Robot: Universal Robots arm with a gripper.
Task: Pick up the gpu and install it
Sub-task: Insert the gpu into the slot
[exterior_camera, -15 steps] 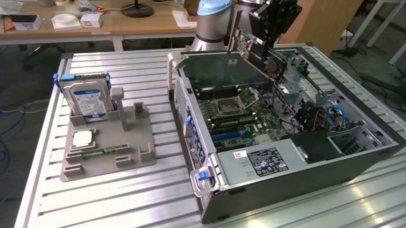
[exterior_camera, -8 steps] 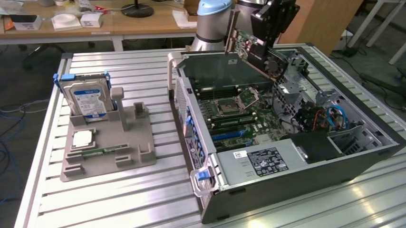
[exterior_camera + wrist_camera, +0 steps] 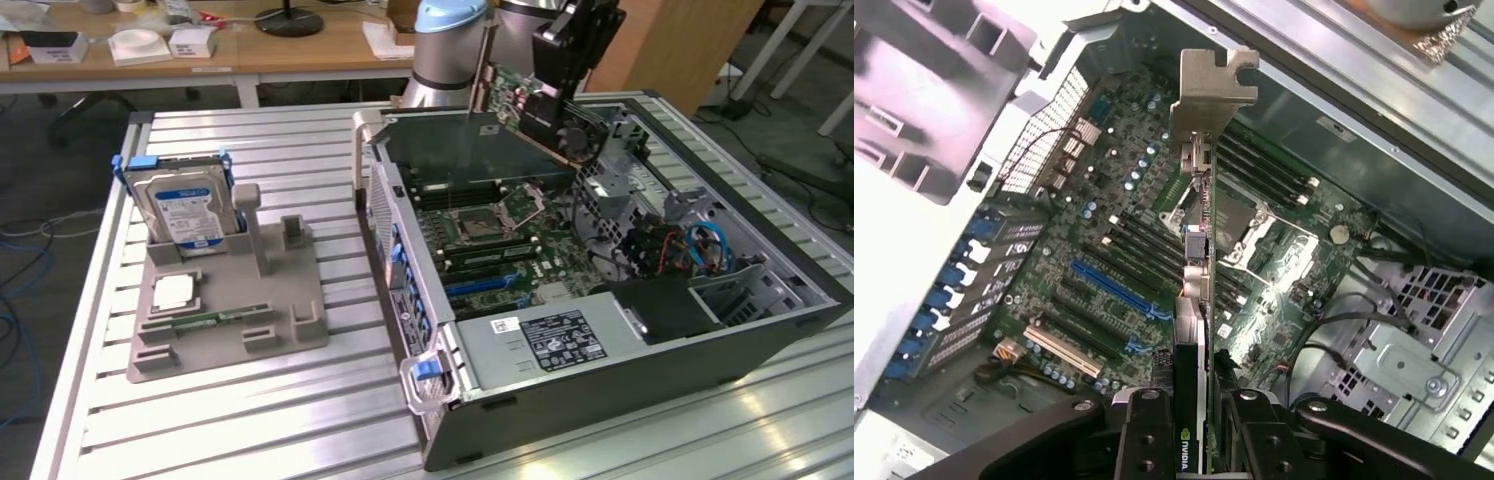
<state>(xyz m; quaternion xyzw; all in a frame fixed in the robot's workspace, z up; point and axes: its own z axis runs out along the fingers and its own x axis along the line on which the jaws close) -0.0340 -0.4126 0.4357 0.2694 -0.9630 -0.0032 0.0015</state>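
Gripper [image 3: 1192,425] clenched on gpu [image 3: 1199,270] over open case [image 3: 601,365]; card looks light, stiff, fragile, best held by its board edges.

1. Arm [image 3: 447,40]: upper part cut off at exterior pic's top edge.
2. gpu [image 3: 1194,300]: end w/ gripper [image 3: 1194,445] runs past wrist pic's edge; finger bases cut off too.
3. Motherboard [image 3: 1104,270]: strip behind gpu hidden.
4. Power supply label [image 3: 567,340]: text too small to read.
5. Hard drive [image 3: 187,205]: lower end hidden in grey stand [image 3: 227,320]; label print unreadable.
6. Far desk [image 3: 267,55]: cut off at edge; small bits on it too blurry to name.
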